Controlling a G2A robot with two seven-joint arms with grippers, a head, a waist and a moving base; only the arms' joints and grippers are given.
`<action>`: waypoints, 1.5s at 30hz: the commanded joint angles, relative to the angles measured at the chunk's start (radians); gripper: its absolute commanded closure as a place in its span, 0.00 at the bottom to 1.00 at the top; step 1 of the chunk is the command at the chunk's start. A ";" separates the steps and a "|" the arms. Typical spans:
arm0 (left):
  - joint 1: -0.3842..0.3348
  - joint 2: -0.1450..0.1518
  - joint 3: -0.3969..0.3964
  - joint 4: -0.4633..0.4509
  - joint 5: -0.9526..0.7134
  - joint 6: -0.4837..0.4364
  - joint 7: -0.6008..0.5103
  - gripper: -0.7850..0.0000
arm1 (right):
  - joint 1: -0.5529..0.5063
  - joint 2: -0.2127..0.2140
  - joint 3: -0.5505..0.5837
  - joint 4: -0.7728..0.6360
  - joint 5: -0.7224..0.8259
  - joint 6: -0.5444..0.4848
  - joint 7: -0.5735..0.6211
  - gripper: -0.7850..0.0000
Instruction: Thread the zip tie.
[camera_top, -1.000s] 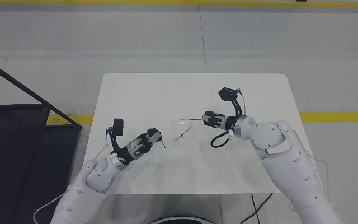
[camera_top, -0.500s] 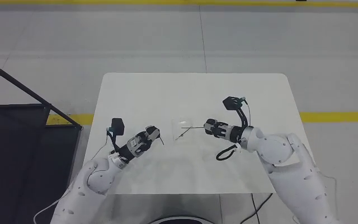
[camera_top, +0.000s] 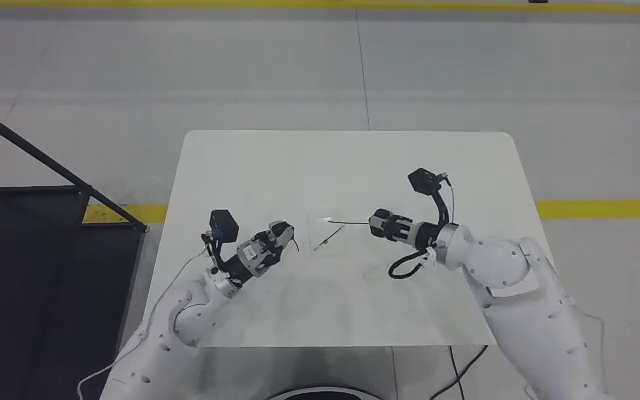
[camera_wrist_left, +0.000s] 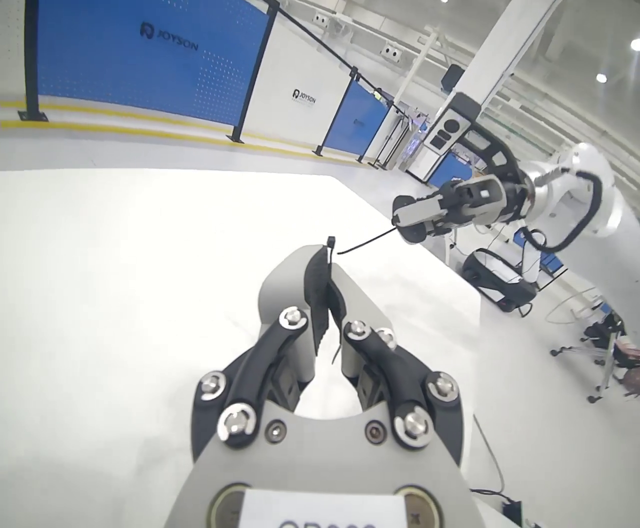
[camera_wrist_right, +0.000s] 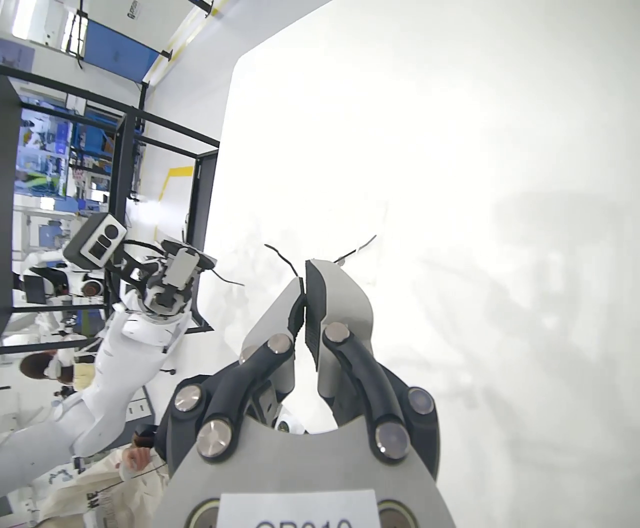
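- Nearing mid-frame, the left gripper (camera_top: 285, 234), clamped on the zip tie head (camera_wrist_left: 330, 244), is brought toward the tail (camera_wrist_left: 365, 241).
- The right gripper (camera_top: 372, 220) is clamped on that tail, which is not yet threaded.

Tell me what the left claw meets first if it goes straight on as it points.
Most likely the free tip of the strap that the right claw holds out toward it; the left claw carries the zip tie head in front. Heights are unclear, so it could slip past.

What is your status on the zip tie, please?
Left tool shut on head; right tool shut on tail strand. Tip short of head, unthreaded. Nothing between.
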 joint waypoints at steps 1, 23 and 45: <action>-0.014 -0.006 0.023 0.032 0.069 0.005 0.083 1.00 | -0.007 0.002 0.015 0.000 0.040 0.005 0.015 1.00; -0.052 -0.031 0.100 0.080 0.195 0.054 0.238 1.00 | -0.054 0.008 0.050 -0.043 0.179 -0.064 0.041 1.00; -0.052 -0.031 0.100 0.080 0.195 0.054 0.238 1.00 | 0.006 -0.018 -0.081 -0.031 0.188 0.085 -0.072 1.00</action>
